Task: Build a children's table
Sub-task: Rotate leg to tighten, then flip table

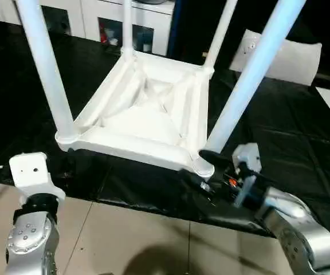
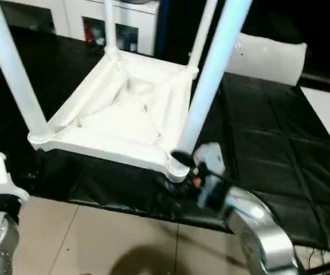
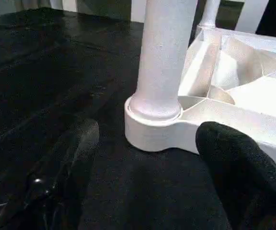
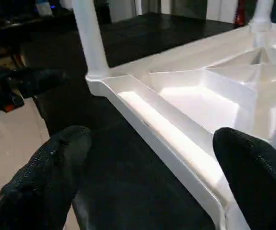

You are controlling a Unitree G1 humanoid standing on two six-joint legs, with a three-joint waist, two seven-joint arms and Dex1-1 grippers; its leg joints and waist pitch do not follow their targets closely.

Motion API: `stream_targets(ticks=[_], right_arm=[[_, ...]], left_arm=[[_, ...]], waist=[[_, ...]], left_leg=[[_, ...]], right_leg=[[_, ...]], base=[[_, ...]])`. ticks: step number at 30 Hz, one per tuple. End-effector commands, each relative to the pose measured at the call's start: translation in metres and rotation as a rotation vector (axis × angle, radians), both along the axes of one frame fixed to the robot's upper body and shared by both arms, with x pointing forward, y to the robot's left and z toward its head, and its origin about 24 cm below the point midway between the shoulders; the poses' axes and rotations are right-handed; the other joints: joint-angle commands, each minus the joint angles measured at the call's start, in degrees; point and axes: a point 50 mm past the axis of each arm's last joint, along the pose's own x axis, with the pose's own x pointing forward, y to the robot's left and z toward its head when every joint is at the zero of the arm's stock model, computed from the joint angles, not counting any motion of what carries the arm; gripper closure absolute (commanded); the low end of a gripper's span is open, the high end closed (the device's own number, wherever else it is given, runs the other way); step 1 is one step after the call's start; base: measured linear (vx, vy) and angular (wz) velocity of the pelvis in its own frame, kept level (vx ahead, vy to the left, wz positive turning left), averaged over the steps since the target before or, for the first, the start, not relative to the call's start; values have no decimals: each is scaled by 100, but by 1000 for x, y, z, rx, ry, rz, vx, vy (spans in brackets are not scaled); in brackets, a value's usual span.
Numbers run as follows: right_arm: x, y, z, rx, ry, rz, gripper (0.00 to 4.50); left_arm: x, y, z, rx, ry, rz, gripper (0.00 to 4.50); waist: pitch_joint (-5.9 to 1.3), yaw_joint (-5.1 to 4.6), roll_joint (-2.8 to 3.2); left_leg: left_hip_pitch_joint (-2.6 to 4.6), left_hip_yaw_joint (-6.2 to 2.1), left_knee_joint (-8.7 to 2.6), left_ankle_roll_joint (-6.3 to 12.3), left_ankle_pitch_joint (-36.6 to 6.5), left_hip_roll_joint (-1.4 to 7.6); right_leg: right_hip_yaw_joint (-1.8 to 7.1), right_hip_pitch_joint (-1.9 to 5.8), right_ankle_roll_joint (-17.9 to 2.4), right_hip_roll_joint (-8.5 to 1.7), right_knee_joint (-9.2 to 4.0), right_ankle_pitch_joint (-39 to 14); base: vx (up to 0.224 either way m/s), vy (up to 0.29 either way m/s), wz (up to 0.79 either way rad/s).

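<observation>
Left tool spread, holding nothing, fingers either side of the near-left corner socket, lower centre of the wrist frame. Right tool spread wide, empty, flanking the near rim at the near-right corner. Children's table sits mid-frame on the black worktop, upside down, ribbed underside up. All four legs look seated in sockets, pointing up and splaying outward, long axes near vertical. Judged left: flip it upright. Whitish panel upper right
</observation>
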Motion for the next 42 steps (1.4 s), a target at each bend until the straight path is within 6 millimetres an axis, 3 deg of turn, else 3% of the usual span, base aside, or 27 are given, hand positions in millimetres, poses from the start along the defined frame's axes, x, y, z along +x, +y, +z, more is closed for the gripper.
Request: stream_targets(ticks=[1, 5, 7, 9, 10, 11, 13, 16, 19, 22, 25, 30, 31, 33, 34, 35, 38, 42], right_arm=[[3, 0, -1, 10, -2, -4, 0], [14, -8, -4, -18, -14, -138, 0], [18, -13, -5, -27, -16, -186, 0], [24, -23, -6, -38, -25, -283, 0], [26, -26, -6, -43, -28, -305, 0], [28, -33, -5, -55, -35, -359, 0], [31, -43, -5, -69, -45, -428, 0], [31, -49, -7, -84, -48, -467, 0], [30, -49, -8, -88, -45, -462, 0], [27, -37, -9, -83, -39, -387, 0], [27, -28, -11, -86, -40, -336, 0], [29, -17, -11, -93, -48, -276, 0], [28, -15, -11, -98, -51, -253, 0], [28, -10, -11, -104, -54, -209, 0], [27, -9, -11, -105, -54, -197, 0], [27, -6, -11, -110, -54, -175, 0], [23, 0, -14, -137, -51, -108, 0], [23, 5, -15, -137, -48, -78, 0]], left_arm=[[3, -2, 9, 6, -28, -29, 75], [12, -5, 9, 6, -31, -118, 75], [15, -5, 10, 10, -27, -132, 75], [24, -3, 10, 11, -19, -151, 75], [26, -2, 11, 12, -21, -157, 75], [33, -3, 12, 5, -18, -188, 75], [41, -6, 10, 5, 7, -245, 75], [49, -5, 9, 12, 20, -247, 75], [57, -8, 11, -5, 4, -281, 75], [64, -22, 15, -62, -23, -400, 75], [67, -25, 15, -78, -28, -439, 75], [75, -24, 12, -43, -13, -462, 75], [78, -22, 11, -32, -5, -454, 75], [85, -20, 9, -2, 8, -426, 75], [87, -19, 8, 8, 11, -416, 75], [91, -17, 8, 22, 13, -388, 75], [98, -17, 10, -7, -5, -335, 75], [103, -20, 7, -15, 10, -344, 75]], waist=[[-194, 31, 76], [-142, 64, 104], [-119, 57, 98], [-128, 65, 150], [-121, 65, 139], [-131, 70, 181], [-155, 77, 199], [-175, 77, 192], [-207, 87, 169], [-215, 109, 144], [-214, 94, 141], [-188, 86, 116], [-183, 97, 142], [-189, 88, 105], [-191, 98, 120], [-196, 105, 157], [-225, 99, 137], [-226, 109, 118]], left_leg=[[-32, -285, -470, 666, 472, 645], [-1, -298, -540, 194, -328, 617], [27, -304, -555, 47, -655, 602], [72, -304, -554, -26, -795, 584], [79, -304, -561, -32, -833, 580], [63, -324, -573, -72, -851, 591], [73, -328, -582, -132, -815, 609], [-1, -333, -586, -87, -567, 606], [-14, -313, -549, 25, -249, 594], [-29, -305, -543, 154, 50, 602], [-27, -296, -541, 181, 84, 619], [-10, -282, -553, 176, -153, 593], [6, -290, -559, 149, -218, 598], [-3, -302, -565, 127, -219, 612], [7, -303, -564, 129, -205, 607], [-3, -315, -567, 114, -177, 618], [-19, -318, -543, 123, 32, 634], [-29, -294, -529, 197, 150, 614]], right_leg=[[636, 282, -687, -829, -387, -576], [626, 253, -276, -804, -545, -1693], [612, 237, -109, -803, -610, -2156], [608, 205, 20, -785, -650, -2306], [603, 199, 41, -778, -659, -2333], [596, 226, 53, -782, -640, -2288], [611, 217, -2, -783, -602, -1964], [629, 268, -109, -800, -540, -1590], [643, 287, -231, -817, -490, -1269], [646, 302, -379, -832, -445, -1023], [646, 303, -519, -830, -418, -894], [643, 291, -357, -824, -507, -1446], [633, 275, -307, -815, -522, -1558], [635, 284, -229, -818, -527, -1567], [635, 277, -219, -817, -519, -1551], [642, 290, -236, -833, -499, -1453], [640, 307, -364, -835, -436, -997], [653, 311, -530, -851, -415, -816]], base=[[0, 0, 0], [0, 0, 0], [0, 0, 0], [0, 0, 0], [0, 0, 0], [0, 0, 0], [0, 0, 0], [0, 0, 0], [0, 0, 0], [0, 0, 0], [0, 0, 0], [0, 0, 0], [0, 0, 0], [0, 0, 0], [0, 0, 0], [0, 0, 0], [0, 0, 0], [0, 0, 0]])
